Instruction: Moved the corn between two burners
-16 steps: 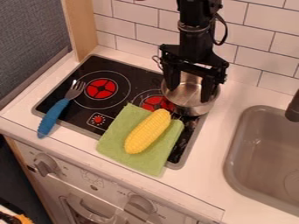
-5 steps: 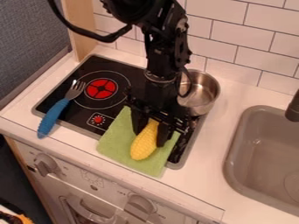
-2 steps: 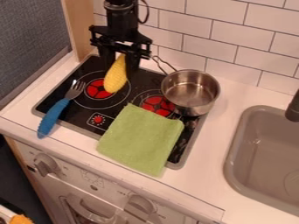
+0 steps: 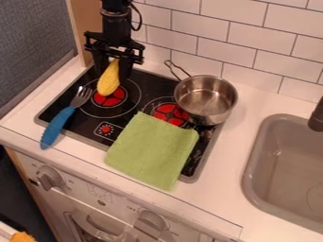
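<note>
At the upper left of the stove, the black gripper (image 4: 112, 71) hangs down with its fingers closed on the yellow corn (image 4: 109, 79). The corn's lower end points toward the camera and covers part of the left red burner (image 4: 114, 99). Whether the corn touches the stovetop, I cannot tell. The right red burner (image 4: 170, 112) lies between the green cloth and the metal pot, to the right of the gripper.
A green cloth (image 4: 152, 152) lies over the stove's front right. The metal pot (image 4: 207, 100) stands at the back right, its handle toward the wall. A blue-handled fork (image 4: 58, 124) lies along the left edge. A grey sink (image 4: 287, 165) is at the right.
The gripper came from the pot to the cloth, took hold of the corn and carried it up and left to the left burner. Lately both have shifted slightly further left.
</note>
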You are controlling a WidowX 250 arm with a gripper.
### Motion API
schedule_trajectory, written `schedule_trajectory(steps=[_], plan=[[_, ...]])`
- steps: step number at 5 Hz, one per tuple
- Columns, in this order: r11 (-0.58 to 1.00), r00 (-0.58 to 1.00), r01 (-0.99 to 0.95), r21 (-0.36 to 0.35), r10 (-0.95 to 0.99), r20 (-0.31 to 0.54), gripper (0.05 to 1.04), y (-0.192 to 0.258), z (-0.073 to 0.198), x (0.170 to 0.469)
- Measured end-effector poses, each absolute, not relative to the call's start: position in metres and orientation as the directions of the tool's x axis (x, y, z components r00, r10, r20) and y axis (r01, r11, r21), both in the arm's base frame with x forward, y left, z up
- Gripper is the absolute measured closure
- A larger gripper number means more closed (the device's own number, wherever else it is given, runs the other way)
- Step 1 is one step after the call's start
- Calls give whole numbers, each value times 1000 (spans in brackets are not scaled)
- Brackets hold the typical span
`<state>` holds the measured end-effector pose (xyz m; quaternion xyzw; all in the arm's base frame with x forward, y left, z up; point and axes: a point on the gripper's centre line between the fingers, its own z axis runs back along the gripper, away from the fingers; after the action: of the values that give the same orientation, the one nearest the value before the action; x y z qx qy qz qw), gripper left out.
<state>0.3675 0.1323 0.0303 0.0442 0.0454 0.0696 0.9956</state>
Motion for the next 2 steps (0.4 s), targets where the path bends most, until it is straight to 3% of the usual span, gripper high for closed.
schedule_trajectory(steps=[1, 2], plan=[[987, 988, -129, 96, 137, -78, 371, 130, 29, 373], [993, 995, -72, 97, 79, -62, 119, 119, 27, 378]])
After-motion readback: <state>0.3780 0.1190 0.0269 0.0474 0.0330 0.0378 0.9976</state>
